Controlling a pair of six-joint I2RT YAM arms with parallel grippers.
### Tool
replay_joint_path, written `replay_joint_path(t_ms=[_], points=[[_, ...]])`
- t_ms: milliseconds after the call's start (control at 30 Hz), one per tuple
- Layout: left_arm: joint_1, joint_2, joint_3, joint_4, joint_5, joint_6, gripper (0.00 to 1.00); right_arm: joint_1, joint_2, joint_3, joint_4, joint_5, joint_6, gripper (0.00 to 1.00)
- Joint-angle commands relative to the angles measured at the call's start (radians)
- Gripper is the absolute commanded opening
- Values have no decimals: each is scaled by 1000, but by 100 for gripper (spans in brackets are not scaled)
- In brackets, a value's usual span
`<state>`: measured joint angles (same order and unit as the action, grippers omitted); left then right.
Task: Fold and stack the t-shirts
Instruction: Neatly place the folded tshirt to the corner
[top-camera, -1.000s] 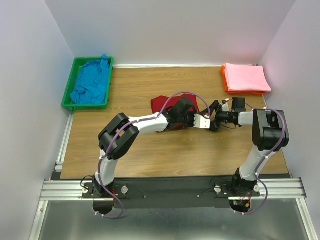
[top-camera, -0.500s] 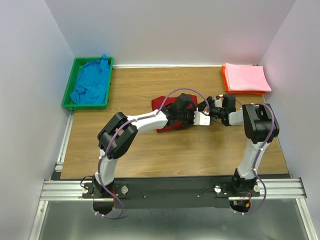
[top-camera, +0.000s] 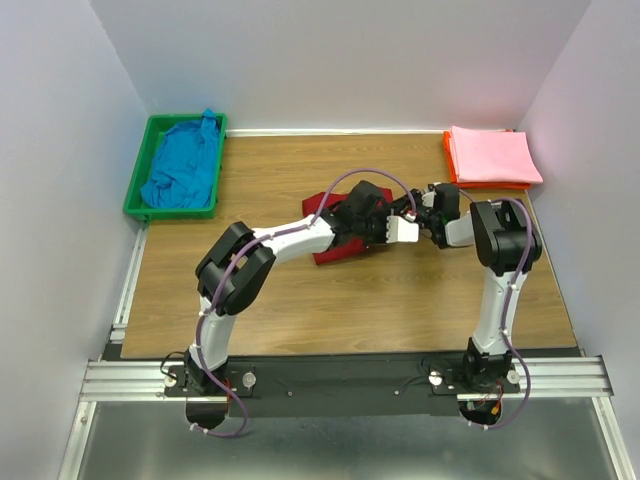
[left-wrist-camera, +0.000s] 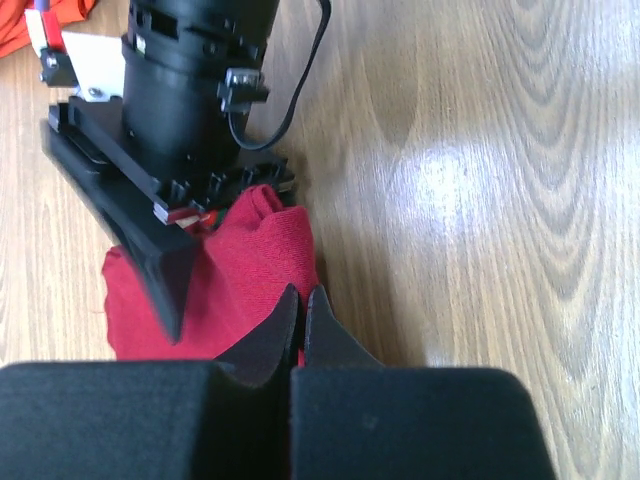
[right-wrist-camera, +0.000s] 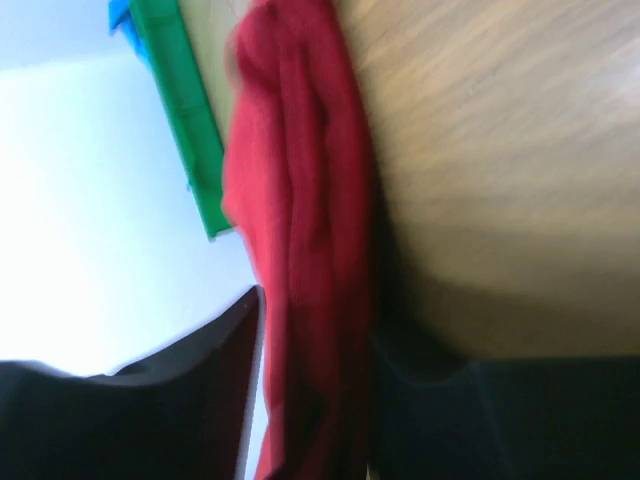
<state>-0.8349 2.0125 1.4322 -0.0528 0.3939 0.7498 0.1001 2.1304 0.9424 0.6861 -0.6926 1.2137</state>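
Shirts: three.
Blue shirt (top-camera: 183, 168): one, far left of red shirt (top-camera: 318, 207).
Pink shirt (top-camera: 492, 155): one, right of it.
Left gripper (left-wrist-camera: 302, 305): clamped on red shirt.
Right gripper (right-wrist-camera: 318, 320): half-open around it; grip unclear.

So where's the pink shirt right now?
In the top view, the pink t-shirt lies folded on the orange tray at the table's far right corner, beside the right wall.

A bunched red t-shirt (right-wrist-camera: 300, 230) ran down mid-frame between two dark fingers (right-wrist-camera: 190, 380) at the bottom; a green bin (right-wrist-camera: 190, 140) showed upper left, a wooden table (right-wrist-camera: 500, 180) right.
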Motion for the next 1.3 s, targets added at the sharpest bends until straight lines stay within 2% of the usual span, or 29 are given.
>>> replay_joint_path(t_ms=[0, 33, 100, 133, 167, 267, 400, 500, 533, 567, 633, 700, 900, 1000, 1267], points=[[6, 14, 40, -10, 43, -39, 0, 10, 100, 18, -126, 150, -74, 37], [11, 15, 45, -19, 42, -56, 6, 10, 92, 25, -160, 143, -92, 24], [20, 2, 40, -25, 45, -76, 18, 9, 53, 70, -235, 153, -190, 14], [31, -4, 37, -36, 45, -101, 33, 10, 43, 88, -316, 157, -231, 7], [36, -12, 33, -45, 45, -115, 38, 9, 27, 110, -370, 168, -277, 1], [59, -58, 8, -84, 83, -174, 52, 6, -35, 196, -512, 229, -522, 0], [74, -138, -48, -128, 103, -240, 54, -3, -73, 321, -683, 286, -734, 0], [82, -178, -102, -143, 131, -263, 64, -20, -67, 455, -833, 332, -863, 0], [83, -187, -116, -142, 135, -270, 76, -23, -63, 488, -867, 346, -894, 0], [85, -196, -145, -137, 135, -282, 81, -28, -56, 562, -926, 364, -925, 0], [88, -224, -183, -121, 135, -305, 82, -39, -34, 668, -999, 419, -1055, 0], [88, -247, -202, -108, 132, -314, 88, -46, -23, 726, -1037, 455, -1118, 0], [89, -261, -223, -110, 108, -340, 89, -76, 19, 936, -1140, 557, -1304, 1], [89, -267, -246, -95, 95, -336, 89, -86, 28, 987, -1152, 616, -1396, 0], [89, -285, -294, -70, 77, -336, 89, -96, 51, 1157, -1185, 714, -1488, 0]])
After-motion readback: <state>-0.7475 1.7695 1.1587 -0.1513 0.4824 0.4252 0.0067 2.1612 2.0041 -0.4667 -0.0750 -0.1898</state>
